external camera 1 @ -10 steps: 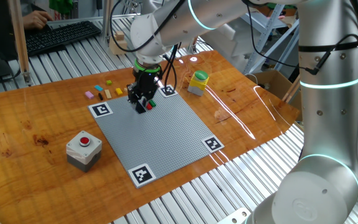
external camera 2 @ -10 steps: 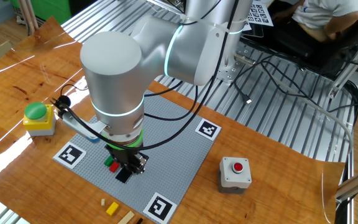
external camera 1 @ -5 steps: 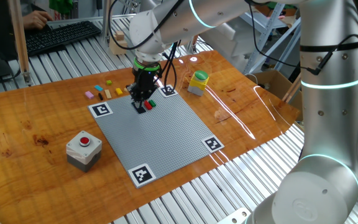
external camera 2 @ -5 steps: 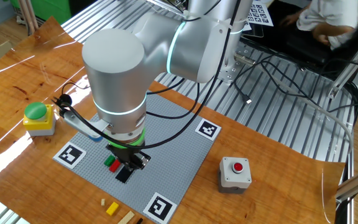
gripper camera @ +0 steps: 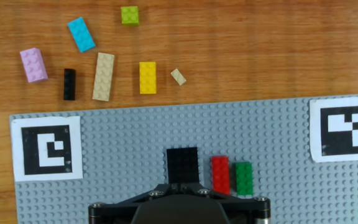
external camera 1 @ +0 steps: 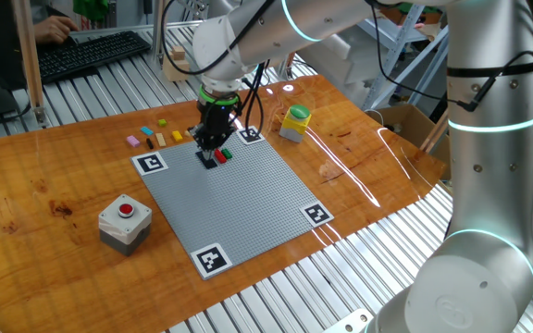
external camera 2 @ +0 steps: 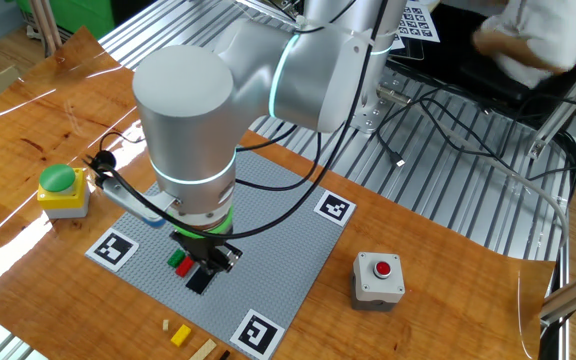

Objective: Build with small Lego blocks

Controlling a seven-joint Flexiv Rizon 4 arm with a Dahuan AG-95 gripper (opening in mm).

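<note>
My pincer (gripper camera: 182, 186) is pointing straight down and it is squeezed all the way closed, right at the near edge of the black brick (gripper camera: 182, 165). I cannot tell if my tips are pinching that brick or just pressing on it, because my own hand hides that spot. The black brick sits on the gray baseplate (gripper camera: 135, 134). Just beside it stand a red brick (gripper camera: 220, 175) and a green brick (gripper camera: 244, 178), side by side in a little row. So I think three bricks are on the plate now, and the build has only begun. Farther away, past the plate's edge, more bricks lie loose on the wooden table (gripper camera: 260, 50). There is a small tan piece (gripper camera: 178, 76), a yellow brick (gripper camera: 147, 77), a long tan brick (gripper camera: 103, 76), a small black brick (gripper camera: 69, 84), a pink brick (gripper camera: 33, 65), a blue brick (gripper camera: 81, 34) and, farthest off, a lime brick (gripper camera: 129, 15). That is seven pieces not yet used, so I guess most of the job is left.
</note>
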